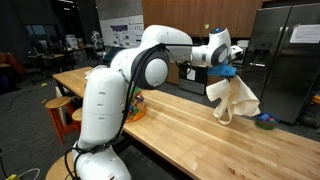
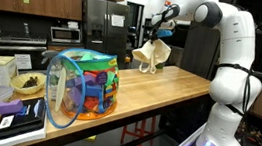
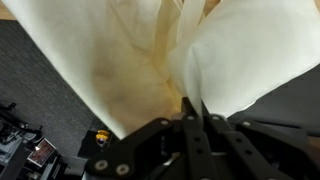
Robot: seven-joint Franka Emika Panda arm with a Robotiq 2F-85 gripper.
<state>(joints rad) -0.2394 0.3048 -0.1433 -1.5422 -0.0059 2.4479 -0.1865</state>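
While the gripper (image 1: 229, 70) hangs over the wooden table (image 1: 180, 125), its jaws are pinched fully together on the top of a cream cloth (image 1: 232, 98). The cloth's lower folds hang above the tabletop, near a small blue object (image 1: 265, 121).

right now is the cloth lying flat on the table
No, the cloth hangs bunched from the shut gripper over the wooden table, not spread flat on it.

cloth (image 3: 120, 60) top beyond the wrist view's edge
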